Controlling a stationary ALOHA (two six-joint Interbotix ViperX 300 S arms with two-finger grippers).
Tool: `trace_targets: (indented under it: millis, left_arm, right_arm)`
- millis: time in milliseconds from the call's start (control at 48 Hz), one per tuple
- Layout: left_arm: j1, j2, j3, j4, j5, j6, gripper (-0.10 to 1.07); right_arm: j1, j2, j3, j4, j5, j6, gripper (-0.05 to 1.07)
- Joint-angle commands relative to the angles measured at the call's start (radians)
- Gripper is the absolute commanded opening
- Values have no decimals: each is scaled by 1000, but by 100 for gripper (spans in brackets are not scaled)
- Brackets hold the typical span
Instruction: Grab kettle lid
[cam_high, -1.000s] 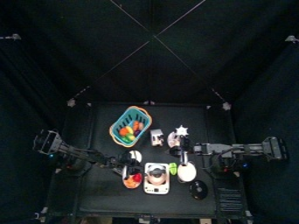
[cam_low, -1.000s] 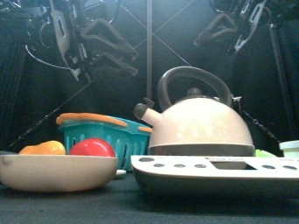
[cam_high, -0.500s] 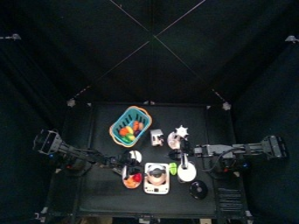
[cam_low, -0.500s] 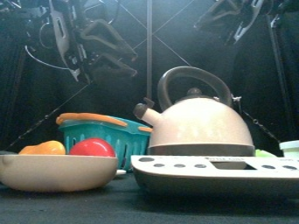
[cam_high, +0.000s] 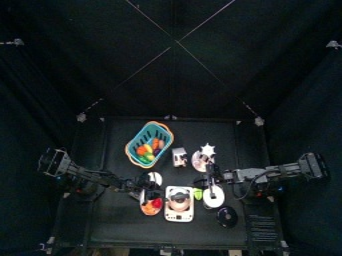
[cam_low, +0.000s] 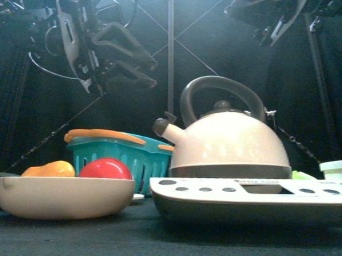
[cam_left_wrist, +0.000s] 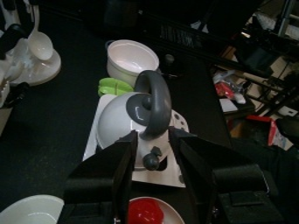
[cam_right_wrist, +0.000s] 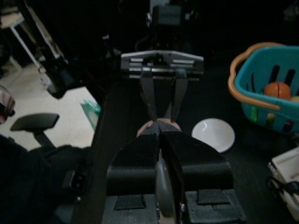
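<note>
A small dark disc with a pale centre lies on the table near the front right, beside a white egg-shaped object (cam_high: 214, 197). The white kettle (cam_low: 227, 140) with its dark handle stands on a white toy stove; its lid shows in the front view. My right gripper (cam_high: 211, 181) hovers behind the egg-shaped object, apart from the lid. Its jaws (cam_right_wrist: 160, 131) stand close together with nothing held. My left gripper (cam_left_wrist: 152, 149) is open beside the kettle (cam_left_wrist: 128, 118), at the table's left (cam_high: 138, 186).
A teal basket (cam_high: 150, 141) with fruit stands at the back of the table. A white bowl (cam_low: 67, 195) with a tomato and an orange sits front left. A white cup (cam_left_wrist: 131, 59) and a green piece (cam_left_wrist: 114, 86) lie past the kettle.
My right arm has drawn back a little toward the right and risen in the front view. The left arm, kettle and lid have not moved.
</note>
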Motion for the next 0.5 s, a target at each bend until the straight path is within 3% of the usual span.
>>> trace_targets:
  millis: [0, 250, 479]
  left_arm:
    - [3, -6, -9, 2, -8, 2, 75]
    - [5, -5, -8, 2, -8, 2, 75]
    - [5, -5, -8, 2, -8, 2, 75]
  right_arm:
    - [17, -12, 5, 6, -109, -2, 37]
    - [71, -8, 46, 8, -333, -3, 56]
    - [80, 20, 49, 3, -313, -6, 70]
